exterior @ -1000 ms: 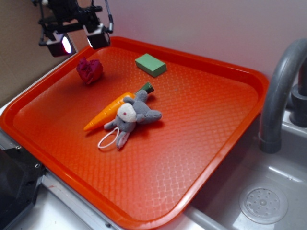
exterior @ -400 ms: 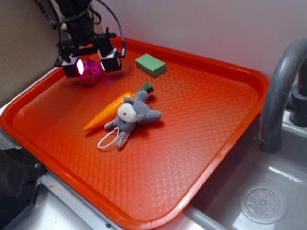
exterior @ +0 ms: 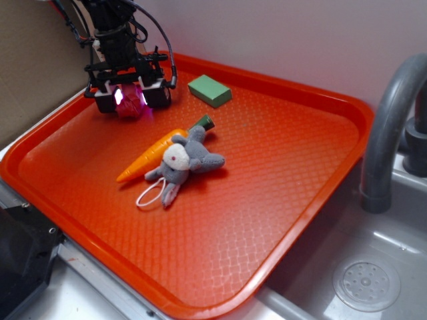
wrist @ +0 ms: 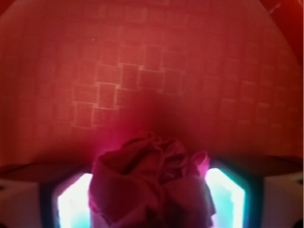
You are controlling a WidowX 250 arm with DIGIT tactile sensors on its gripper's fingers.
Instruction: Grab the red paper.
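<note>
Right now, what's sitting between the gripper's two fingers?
The red paper. The wrist view shows the wad filling the gap between both lit fingers; in the exterior view the gripper straddles it on the tray.

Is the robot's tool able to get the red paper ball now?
Probably yes. The tool sits open with a finger on each side of the red paper, and nothing blocks it; the carrot and bunny lie apart.

You are looking at a crumpled dark crimson paper wad (exterior: 131,103) glowing magenta between the black gripper (exterior: 131,97) pads, on an orange-red plastic tray (exterior: 280,160) embossed with a diamond grid, beside a flat green block (exterior: 209,90), an orange toy carrot (exterior: 150,155) and a grey plush bunny (exterior: 183,161).
</note>
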